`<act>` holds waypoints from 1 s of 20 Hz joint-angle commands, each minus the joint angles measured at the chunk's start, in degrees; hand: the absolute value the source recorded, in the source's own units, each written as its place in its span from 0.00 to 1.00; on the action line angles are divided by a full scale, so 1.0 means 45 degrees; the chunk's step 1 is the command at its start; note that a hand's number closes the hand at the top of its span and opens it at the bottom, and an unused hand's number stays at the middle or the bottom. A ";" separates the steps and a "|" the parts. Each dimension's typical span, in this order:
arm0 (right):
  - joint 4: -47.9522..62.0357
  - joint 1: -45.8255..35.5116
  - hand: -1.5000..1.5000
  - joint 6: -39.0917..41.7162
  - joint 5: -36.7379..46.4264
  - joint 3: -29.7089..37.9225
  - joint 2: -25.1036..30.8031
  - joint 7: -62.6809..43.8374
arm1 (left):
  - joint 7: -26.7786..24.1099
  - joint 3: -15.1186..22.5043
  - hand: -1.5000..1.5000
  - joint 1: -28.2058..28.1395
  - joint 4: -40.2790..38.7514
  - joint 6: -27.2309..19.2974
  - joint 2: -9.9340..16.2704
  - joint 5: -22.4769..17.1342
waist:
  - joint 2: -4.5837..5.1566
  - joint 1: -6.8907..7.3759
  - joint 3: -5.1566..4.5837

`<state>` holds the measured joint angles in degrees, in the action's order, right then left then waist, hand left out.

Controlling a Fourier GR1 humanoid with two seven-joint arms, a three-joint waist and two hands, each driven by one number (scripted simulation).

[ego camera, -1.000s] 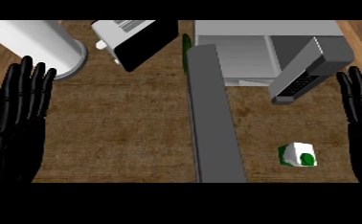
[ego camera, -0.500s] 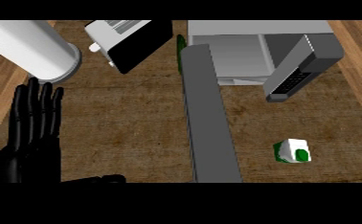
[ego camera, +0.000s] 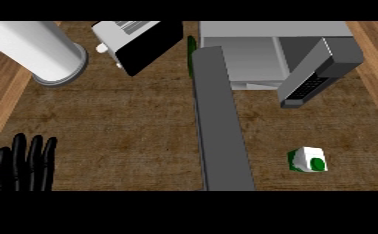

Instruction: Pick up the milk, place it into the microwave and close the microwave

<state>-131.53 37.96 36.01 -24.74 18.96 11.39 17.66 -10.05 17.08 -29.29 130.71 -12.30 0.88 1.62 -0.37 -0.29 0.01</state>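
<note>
The straight, upright fingers (ego camera: pixel 33 153) of the left hand (ego camera: pixel 26 170) are seen holding nothing at eight o'clock. The milk (ego camera: pixel 308 159) is found well apart at four o'clock on the bench (ego camera: pixel 125 123), below the open microwave (ego camera: pixel 273 53).

The worktop (ego camera: pixel 125 128) is brown with a mottled wood grain. The milk (ego camera: pixel 306 159) is white with green patches. The microwave (ego camera: pixel 273 53) is grey, its door (ego camera: pixel 221 128) darker grey. The toaster (ego camera: pixel 136 40) is white and black. The hand (ego camera: pixel 29 165) is black.
</note>
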 commanded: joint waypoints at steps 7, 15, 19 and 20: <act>0.0466 -0.0271 0.00 0.0671 0.2124 0.0381 -0.1282 0.0543 | -0.2988 0.0588 0.00 -0.3146 -0.0001 0.0860 0.0555 -0.0691 | 0.0036 0.0152 -0.0005; 0.2763 -0.1404 0.00 0.0532 0.4952 0.0170 -0.1995 0.1911 | -0.4282 -0.0061 0.00 -0.5023 0.0444 0.1710 0.1380 -0.1985 | 0.0036 0.0195 -0.0001; 0.3944 -0.2969 0.00 -0.0342 0.6065 -0.0225 -0.2038 0.2246 | -0.5133 -0.0029 0.00 -0.6140 0.0691 0.2138 0.1821 -0.2063 | 0.0039 0.0297 0.0000; 0.3919 -0.2818 0.00 0.0071 0.5640 0.0296 -0.1450 0.2375 | -0.5311 0.0158 0.00 -0.6681 0.1041 0.2093 0.1802 -0.2010 | 0.0031 0.0273 0.0001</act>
<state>-117.94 28.57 35.67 -2.02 19.36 3.31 25.46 -30.76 18.69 -55.12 134.50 -4.61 7.48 -5.64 -0.22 0.82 0.02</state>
